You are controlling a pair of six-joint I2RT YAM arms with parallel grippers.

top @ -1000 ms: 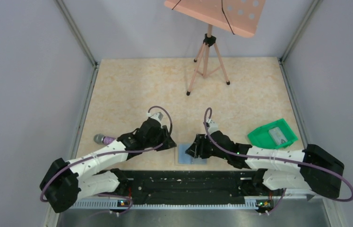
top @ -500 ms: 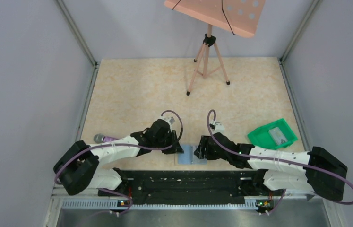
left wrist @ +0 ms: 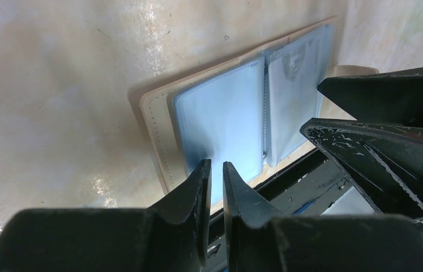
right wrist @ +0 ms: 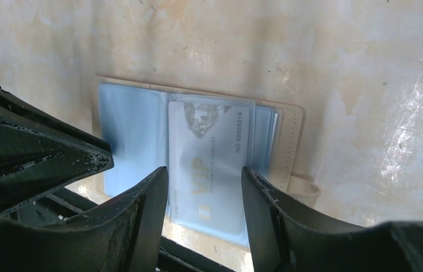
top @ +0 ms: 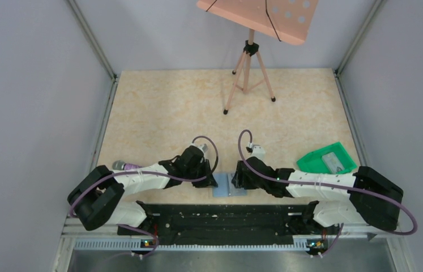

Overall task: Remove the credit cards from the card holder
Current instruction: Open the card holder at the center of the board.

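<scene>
The card holder lies open at the table's near edge, light-blue panels up, beige rim showing. A pale grey card marked VIP sits in its right panel. My left gripper is shut but for a thin gap, with nothing between the tips. The tips rest at the outer side of the left panel. My right gripper is open, one finger on each side of the VIP card, low over it. In the top view both grippers, left and right, meet over the holder.
A green tray at the right holds a pale grey card. A purple microphone lies at the left. A music stand's tripod stands at the back. The black base rail runs just near of the holder.
My left gripper has swung right from beside the holder onto its left panel. My right gripper has moved right from over the holder's middle to the right panel, coming down. The holder has not moved.
</scene>
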